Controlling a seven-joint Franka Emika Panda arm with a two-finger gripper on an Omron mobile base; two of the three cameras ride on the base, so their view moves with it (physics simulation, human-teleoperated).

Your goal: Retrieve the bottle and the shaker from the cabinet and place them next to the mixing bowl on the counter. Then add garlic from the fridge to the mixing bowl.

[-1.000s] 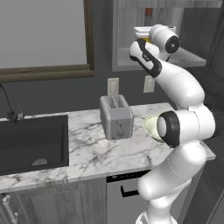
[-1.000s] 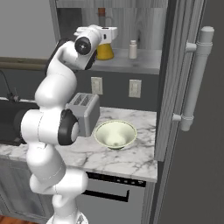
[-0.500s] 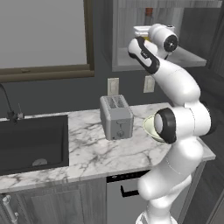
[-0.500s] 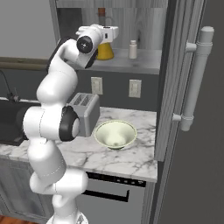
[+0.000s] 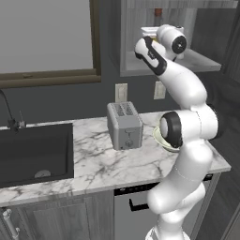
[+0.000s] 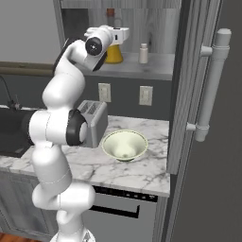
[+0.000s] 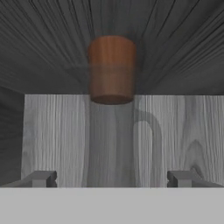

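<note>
Bottle (image 6: 113, 53) is a cone-shaped flask with amber-yellow liquid, a thin glass neck and a reddish-brown stopper (image 7: 112, 69). It stands on the cabinet shelf (image 6: 156, 70), left of the shaker (image 6: 143, 53). The gripper (image 7: 112, 177) is at the neck, its fingers (image 7: 40, 178) apart, one on each side, not touching the glass. The stopper sits above the fingers. Below the shelf, the bowl (image 6: 125, 144) rests on the counter (image 6: 142, 170).
</note>
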